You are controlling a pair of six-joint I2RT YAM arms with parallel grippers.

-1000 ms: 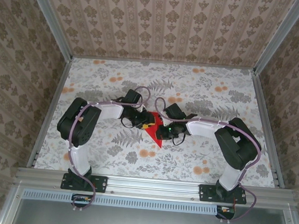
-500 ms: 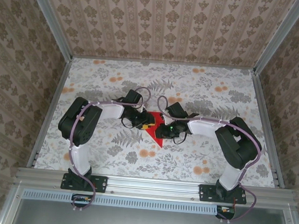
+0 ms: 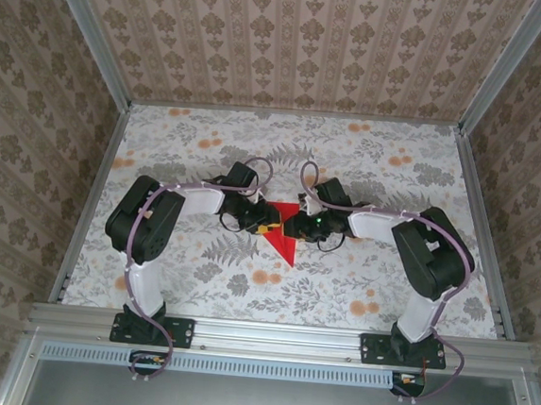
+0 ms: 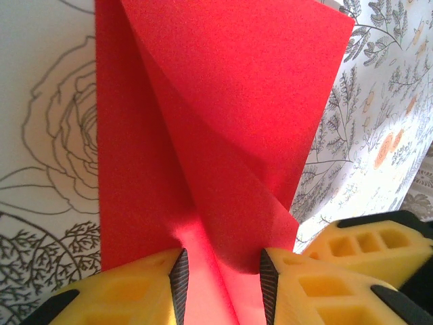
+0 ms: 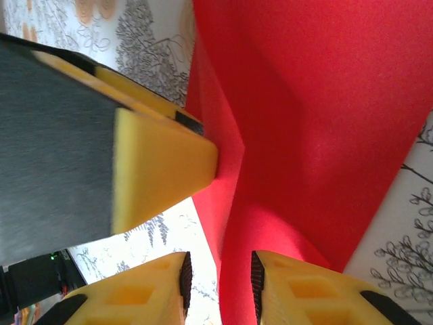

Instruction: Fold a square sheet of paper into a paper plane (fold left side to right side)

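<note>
The red paper [image 3: 286, 247] lies mid-table, folded into a triangle whose point faces the near edge. In the left wrist view the paper [image 4: 223, 122] shows overlapping flaps with a raised crease. That crease runs between the left gripper's [image 4: 221, 277] yellow fingers, which stand apart. My left gripper [image 3: 270, 227] is at the paper's left side and my right gripper [image 3: 297, 226] at its right side, nearly facing each other. The right gripper [image 5: 218, 281] is open, straddling an edge of the paper [image 5: 318, 122]. One finger of the left gripper [image 5: 162, 162] touches the fold there.
The floral tablecloth [image 3: 396, 176] covers the table, boxed in by wallpapered walls with aluminium posts. A metal rail [image 3: 278, 334] runs along the near edge by the arm bases. Cables loop above both wrists.
The right gripper has slid slightly farther from the bases, along the paper's right side. The left gripper has barely moved. More of the paper's upper part now shows.
</note>
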